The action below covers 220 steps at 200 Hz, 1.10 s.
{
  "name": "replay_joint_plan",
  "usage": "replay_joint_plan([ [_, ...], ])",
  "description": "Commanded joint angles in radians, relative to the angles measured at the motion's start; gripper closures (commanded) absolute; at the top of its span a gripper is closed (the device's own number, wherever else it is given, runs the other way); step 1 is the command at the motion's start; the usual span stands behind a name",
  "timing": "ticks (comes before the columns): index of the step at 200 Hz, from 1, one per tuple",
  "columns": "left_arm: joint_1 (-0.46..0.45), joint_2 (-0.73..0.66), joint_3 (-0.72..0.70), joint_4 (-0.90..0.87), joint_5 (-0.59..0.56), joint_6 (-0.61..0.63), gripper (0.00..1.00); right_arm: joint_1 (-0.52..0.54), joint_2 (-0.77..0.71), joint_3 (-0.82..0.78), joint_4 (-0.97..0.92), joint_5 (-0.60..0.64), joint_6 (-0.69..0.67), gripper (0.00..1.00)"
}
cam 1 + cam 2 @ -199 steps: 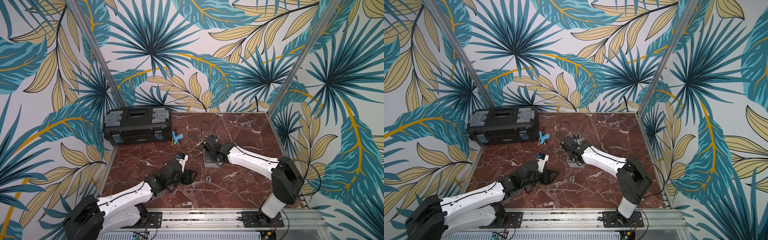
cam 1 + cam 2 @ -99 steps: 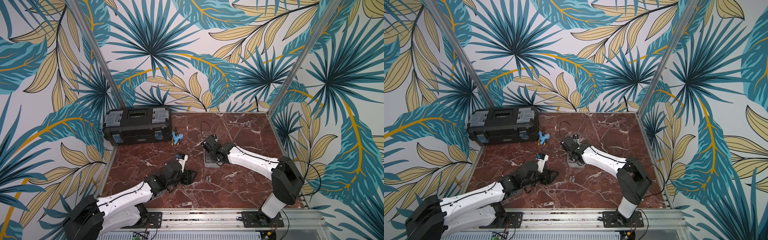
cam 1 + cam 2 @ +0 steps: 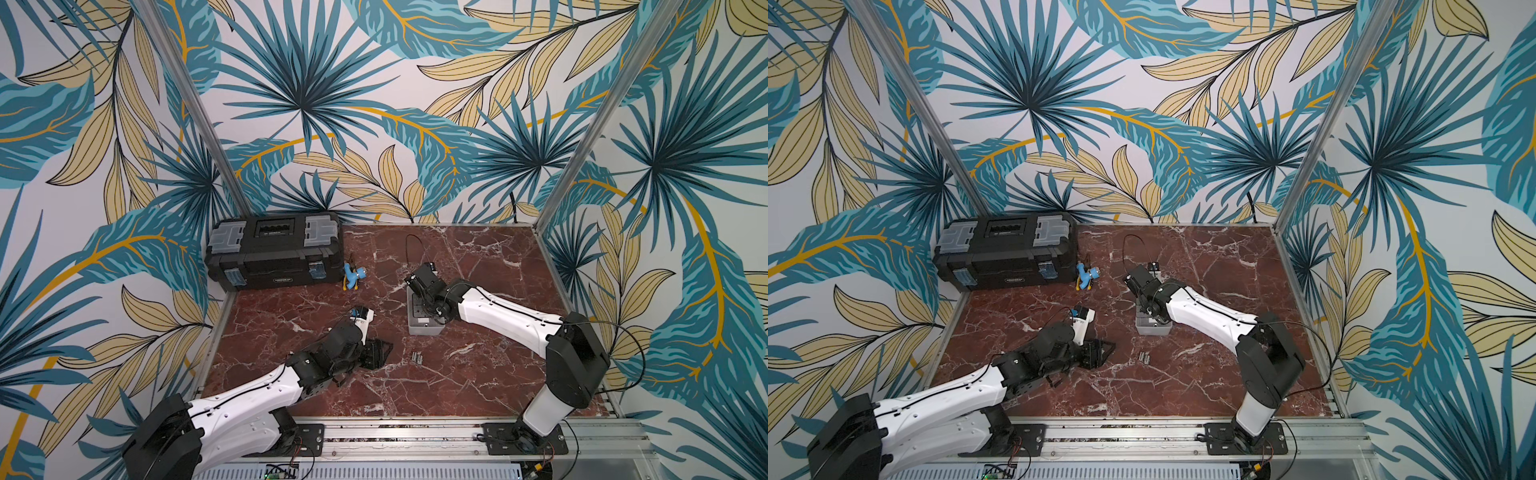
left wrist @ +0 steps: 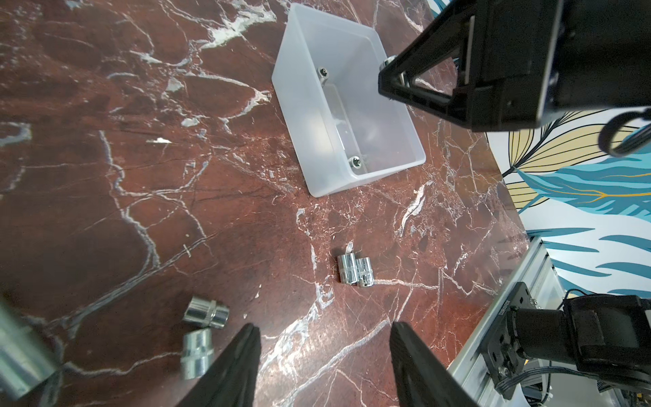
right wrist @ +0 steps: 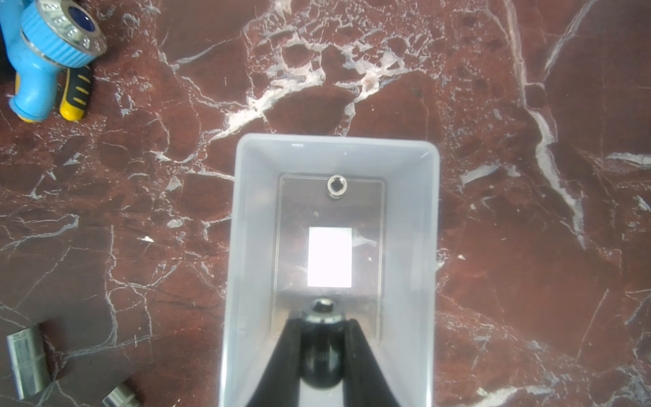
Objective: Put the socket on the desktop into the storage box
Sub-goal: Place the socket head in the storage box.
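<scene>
right wrist view: your right tool (image 5: 322, 319) is clenching a socket (image 5: 322, 309) over the storage box (image 5: 243, 246), a second socket (image 5: 337, 186) lying inside; your left tool (image 4: 324, 327) is hovering released, loose sockets (image 4: 354, 270) waiting on the desk (image 4: 105, 176) ahead.

My left arm (image 3: 249, 399) and right arm (image 3: 503, 318): white shells between black joint housings, thin black cables (image 3: 407, 249) looped behind each hand, black wedge-shaped fingers (image 4: 229, 370), black bolted base plates (image 3: 524, 439)

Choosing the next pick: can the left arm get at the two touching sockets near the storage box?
Probably yes: the left gripper is open, only bare desktop separates it from the touching sockets, and the right gripper is over the storage box.
</scene>
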Motion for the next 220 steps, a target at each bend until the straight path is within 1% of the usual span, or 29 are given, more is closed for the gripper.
replay_joint_plan([
  [1, -0.003, -0.022, 0.010, -0.011, -0.019, 0.015, 0.37, -0.006, 0.005, 0.015, -0.020, 0.016, -0.013, 1.00],
  [75, -0.003, -0.020, 0.028, -0.016, -0.021, 0.017, 0.36, -0.022, 0.038, 0.031, -0.020, -0.002, -0.012, 1.00],
  [78, -0.003, -0.018, 0.030, -0.015, -0.021, 0.017, 0.36, -0.023, 0.039, 0.032, -0.021, -0.002, -0.013, 0.98],
  [92, -0.004, -0.014, 0.045, -0.029, -0.019, 0.022, 0.36, -0.025, 0.037, 0.033, -0.021, -0.010, -0.010, 0.79],
  [108, -0.003, -0.018, 0.047, -0.034, -0.020, 0.022, 0.36, -0.025, 0.030, 0.038, -0.021, -0.014, -0.011, 0.60],
  [116, -0.004, -0.020, 0.045, -0.034, -0.023, 0.021, 0.36, -0.025, 0.024, 0.040, -0.021, -0.016, -0.015, 0.55],
  [129, -0.003, -0.020, 0.047, -0.039, -0.025, 0.024, 0.35, -0.025, 0.008, 0.035, -0.020, -0.016, -0.017, 0.51],
  [152, -0.005, -0.018, 0.056, -0.047, -0.031, 0.027, 0.35, -0.023, -0.036, 0.013, -0.025, -0.044, -0.009, 0.49],
  [168, -0.004, -0.010, 0.057, -0.036, -0.034, 0.028, 0.35, 0.003, -0.076, -0.021, -0.024, -0.039, -0.004, 0.50],
  [187, -0.003, 0.009, 0.066, -0.040, -0.043, 0.029, 0.35, 0.072, -0.124, -0.076, -0.020, 0.005, 0.004, 0.51],
  [194, -0.003, 0.015, 0.065, -0.038, -0.048, 0.027, 0.35, 0.130, -0.138, -0.098, -0.016, 0.020, 0.010, 0.51],
  [220, -0.003, 0.041, 0.075, -0.056, -0.094, 0.019, 0.35, 0.255, -0.154, -0.169, 0.010, 0.061, 0.063, 0.51],
])
